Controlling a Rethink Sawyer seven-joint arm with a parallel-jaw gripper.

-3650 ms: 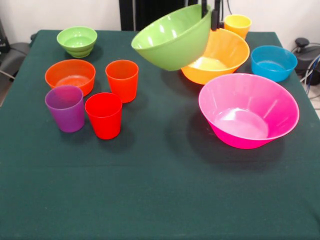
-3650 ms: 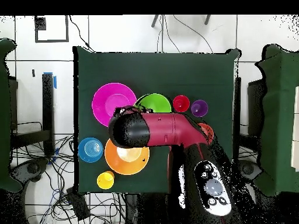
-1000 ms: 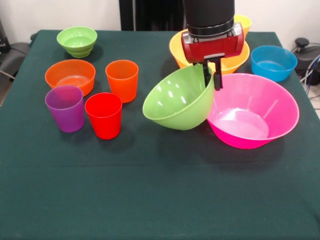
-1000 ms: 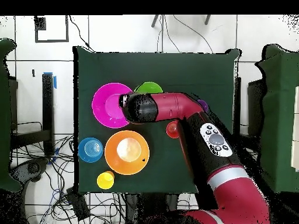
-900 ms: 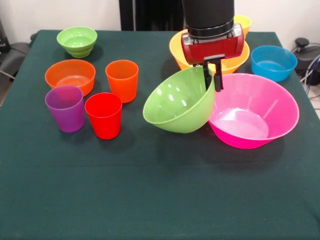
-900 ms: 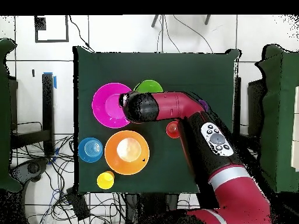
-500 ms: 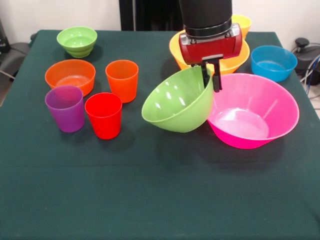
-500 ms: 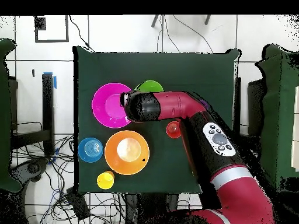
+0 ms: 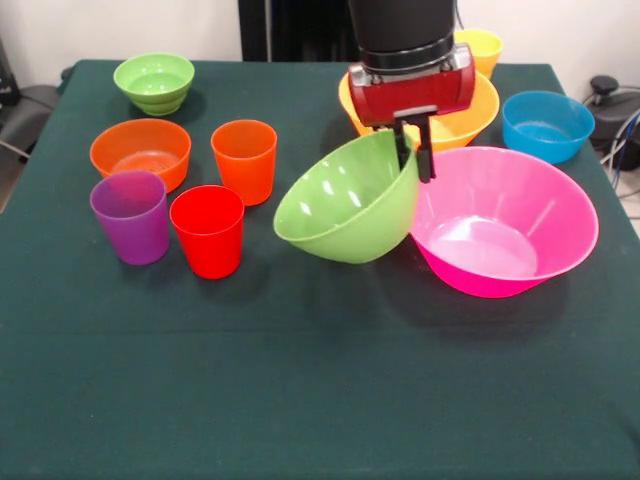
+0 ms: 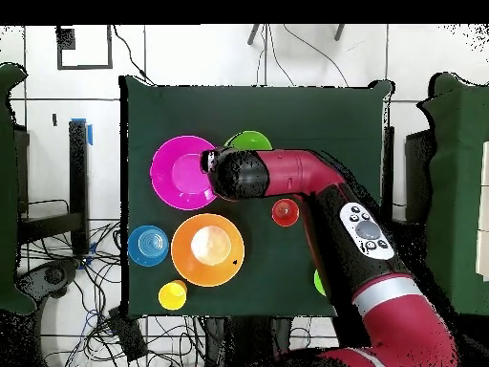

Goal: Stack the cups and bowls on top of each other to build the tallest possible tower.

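Observation:
My gripper (image 9: pixel 412 165) is shut on the rim of the medium light green bowl (image 9: pixel 345 205), which hangs tilted with its mouth facing up and left, right beside the large pink bowl (image 9: pixel 505 215). The yellow-orange bowl (image 9: pixel 470 115) sits behind the gripper. The blue bowl (image 9: pixel 545 125) and yellow cup (image 9: pixel 476 47) are at the far right. On the left stand the small green bowl (image 9: pixel 155 82), the small orange bowl (image 9: pixel 140 150), and the orange (image 9: pixel 244 160), red (image 9: pixel 208 230) and purple (image 9: pixel 131 215) cups. In the overhead view the arm (image 10: pixel 287 177) covers most of the green bowl (image 10: pixel 250 141) beside the pink bowl (image 10: pixel 181 172).
Everything stands on a dark green tablecloth (image 9: pixel 320 380) with open cloth along the near side. The overhead view shows cables (image 10: pixel 86 287) on the floor beside the table.
The gripper brought the green bowl from higher up in front of the yellow-orange bowl down beside the pink bowl. Over the last second it shifted slightly left and up in the front view.

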